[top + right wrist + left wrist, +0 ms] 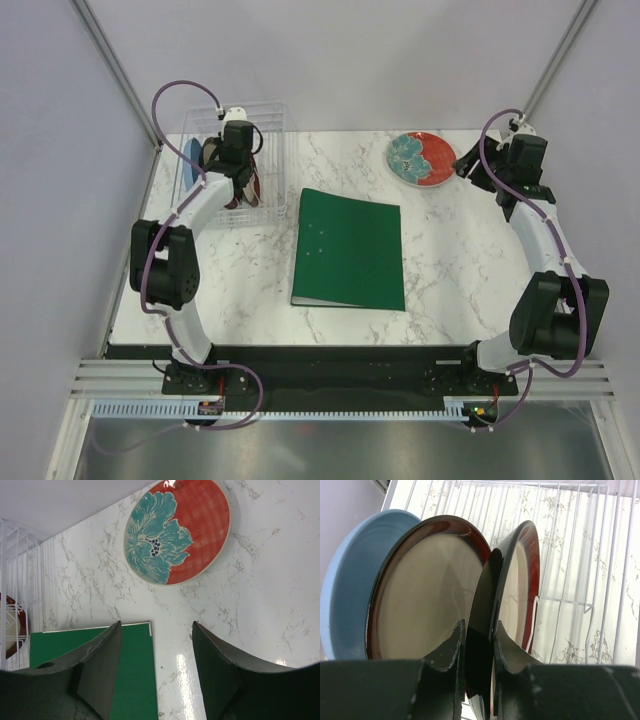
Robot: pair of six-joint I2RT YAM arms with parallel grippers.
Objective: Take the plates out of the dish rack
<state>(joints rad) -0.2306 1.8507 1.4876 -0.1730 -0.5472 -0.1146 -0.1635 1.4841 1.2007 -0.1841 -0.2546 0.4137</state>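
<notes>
From above, the left arm covers part of the dish rack (275, 130), and only a sliver of the light blue plate (189, 160) shows beside it. In the left wrist view that plate runs off the left edge and sits half behind the farther brown-rimmed plate (425, 590). The nearer brown-rimmed plate (517, 580) loses its lower rim behind the fingers of the left claw (479, 626). In the right wrist view the red plate (175, 530) is clipped at the top edge, and the green binder (135, 680) lies partly behind the right claw (157, 624).

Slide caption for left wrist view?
Left gripper grips a brown-rimmed plate in the dish rack, light blue plate alongside.
</notes>
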